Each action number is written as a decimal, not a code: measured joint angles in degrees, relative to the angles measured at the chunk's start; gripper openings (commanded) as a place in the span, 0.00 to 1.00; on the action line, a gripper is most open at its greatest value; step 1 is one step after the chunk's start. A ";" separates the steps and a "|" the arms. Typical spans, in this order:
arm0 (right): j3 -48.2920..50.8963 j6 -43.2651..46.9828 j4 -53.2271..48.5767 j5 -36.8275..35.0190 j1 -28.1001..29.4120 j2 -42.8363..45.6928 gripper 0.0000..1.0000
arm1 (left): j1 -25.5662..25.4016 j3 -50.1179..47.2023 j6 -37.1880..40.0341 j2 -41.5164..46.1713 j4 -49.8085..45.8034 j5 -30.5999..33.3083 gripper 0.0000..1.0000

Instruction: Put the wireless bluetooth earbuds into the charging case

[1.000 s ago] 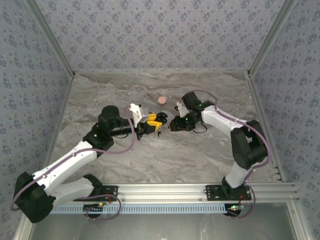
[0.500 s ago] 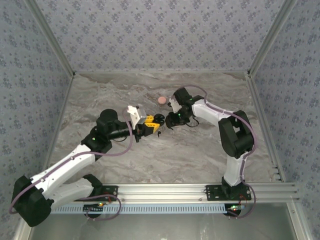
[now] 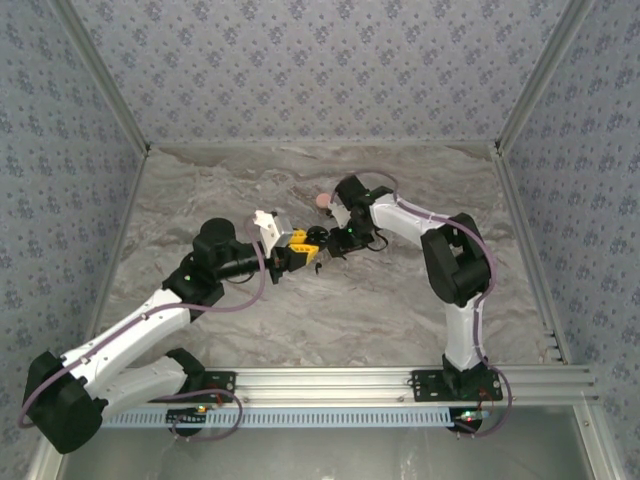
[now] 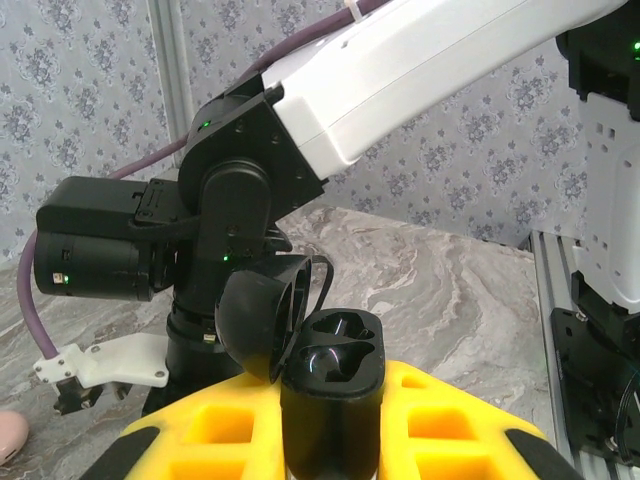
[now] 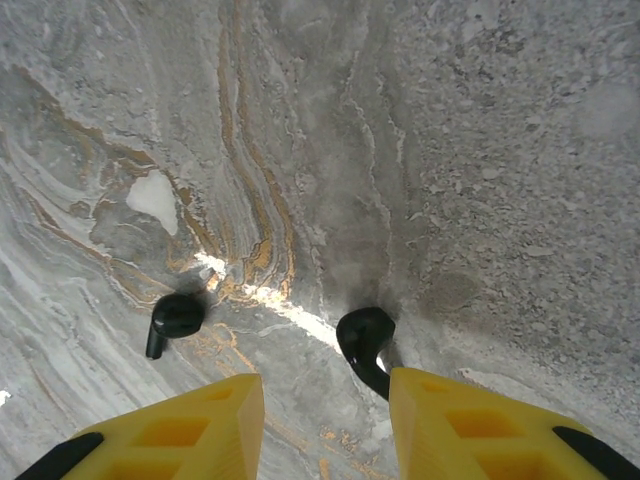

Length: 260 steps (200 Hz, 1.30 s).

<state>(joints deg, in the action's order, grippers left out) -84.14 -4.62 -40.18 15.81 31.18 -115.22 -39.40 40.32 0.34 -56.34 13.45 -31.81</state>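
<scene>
Grip on your left side is firm: your left jaws are closed on the charging case [image 4: 333, 375], which stands upright between them with its lid [image 4: 262, 312] swung open and both sockets empty. Your right jaws hang open over the surface [image 5: 480, 150]. Beside the inner edge of one jaw tip lies one earbud [image 5: 365, 340]; you cannot tell whether it touches. The other earbud [image 5: 175, 318] lies apart from it, just beyond the opposite tip. Farther back, a pink disc [image 3: 322, 201] sits on the surface.
</scene>
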 measured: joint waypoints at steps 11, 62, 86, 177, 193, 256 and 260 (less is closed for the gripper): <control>-0.31 0.28 -0.39 -0.28 0.11 -0.66 0.38 | 0.00 0.00 -0.02 0.00 0.00 0.04 0.17; -0.96 1.25 -1.62 -1.79 0.11 -1.86 0.37 | 0.00 0.00 -0.42 0.00 0.00 0.22 0.17; -1.18 1.29 -1.68 -2.16 0.13 -2.58 0.35 | 0.00 0.00 -0.44 0.00 0.00 0.26 0.17; -1.53 -0.17 -1.62 -4.76 0.26 -3.65 0.19 | 0.00 0.00 -0.44 0.00 0.00 0.44 0.17; -1.31 -1.86 -1.18 -5.68 0.24 -3.45 0.18 | 0.00 0.00 -0.46 -0.02 0.00 0.61 0.17; 4.24 -10.99 2.67 -9.03 -0.13 0.11 0.18 | 0.00 -0.02 -0.74 -0.02 0.00 0.63 0.17; 4.44 -11.58 2.86 -9.14 -0.13 0.22 0.18 | 0.00 -0.02 -0.83 -0.02 0.02 0.63 0.17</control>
<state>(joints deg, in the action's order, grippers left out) -79.70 -16.21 -37.32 6.68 31.05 -115.00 -39.40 40.29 -0.49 -56.36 13.47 -31.18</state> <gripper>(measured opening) 0.182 0.185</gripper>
